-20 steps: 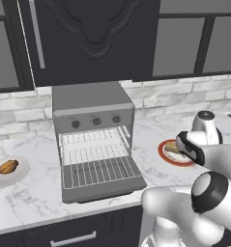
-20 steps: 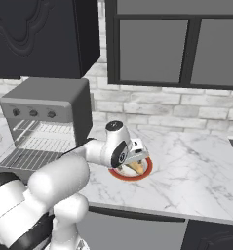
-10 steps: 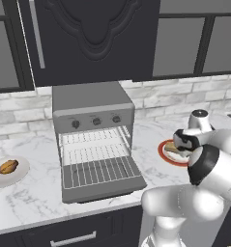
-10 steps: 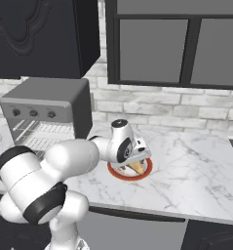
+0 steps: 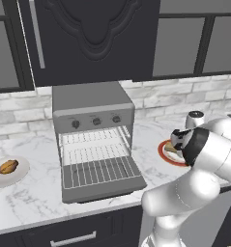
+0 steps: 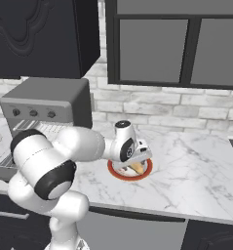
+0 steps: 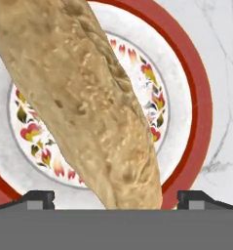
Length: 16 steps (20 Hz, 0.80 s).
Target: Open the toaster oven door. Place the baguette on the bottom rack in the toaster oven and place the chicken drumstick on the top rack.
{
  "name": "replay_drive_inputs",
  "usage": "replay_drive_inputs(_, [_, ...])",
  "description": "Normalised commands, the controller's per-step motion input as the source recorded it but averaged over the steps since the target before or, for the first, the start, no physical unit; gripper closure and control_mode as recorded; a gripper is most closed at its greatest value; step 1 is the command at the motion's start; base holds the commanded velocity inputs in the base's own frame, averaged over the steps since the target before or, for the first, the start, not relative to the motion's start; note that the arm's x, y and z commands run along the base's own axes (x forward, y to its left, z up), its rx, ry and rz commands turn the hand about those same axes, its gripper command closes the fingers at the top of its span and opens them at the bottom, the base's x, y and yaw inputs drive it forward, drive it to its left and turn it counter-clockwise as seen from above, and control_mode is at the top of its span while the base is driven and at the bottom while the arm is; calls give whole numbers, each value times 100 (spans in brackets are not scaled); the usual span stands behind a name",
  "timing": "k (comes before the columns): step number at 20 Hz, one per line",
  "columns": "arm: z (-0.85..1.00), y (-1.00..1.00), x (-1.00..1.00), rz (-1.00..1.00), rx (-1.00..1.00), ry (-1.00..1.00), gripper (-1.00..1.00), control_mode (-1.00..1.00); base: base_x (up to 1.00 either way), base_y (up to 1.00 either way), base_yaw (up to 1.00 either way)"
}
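Marble counter (image 5: 35,193) carries a red-rimmed plate (image 7: 198,97) – the tool (image 7: 115,197) stands wide open over the baguette (image 7: 84,97), holding nothing; closing off-centre could make the loaf roll away.

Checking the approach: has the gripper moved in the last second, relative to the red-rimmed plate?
Yes. In the right base view the gripper has shifted to the right over the red-rimmed plate, jaws open astride the baguette.

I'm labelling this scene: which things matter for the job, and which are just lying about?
Job: toaster oven, its open door, top rack, bottom rack, baguette, chicken drumstick, open gripper.
Lying about: red-rimmed plate, white plate.
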Motion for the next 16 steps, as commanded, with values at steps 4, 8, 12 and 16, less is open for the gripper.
replay_drive_inputs(4, [-22, 0, 12, 3, 0, 0, -100, -100, 0, 0, 0])
replay_drive_inputs(8, [-10, -1, 16, 2, 0, 0, -100, -100, 0, 0, 0])
replay_drive_inputs(12, [-3, -1, 12, 1, 0, 0, -100, -100, 0, 0, 0])
replay_drive_inputs(16, [0, 0, 3, 0, 6, 0, 100, -100, 0, 0, 0])
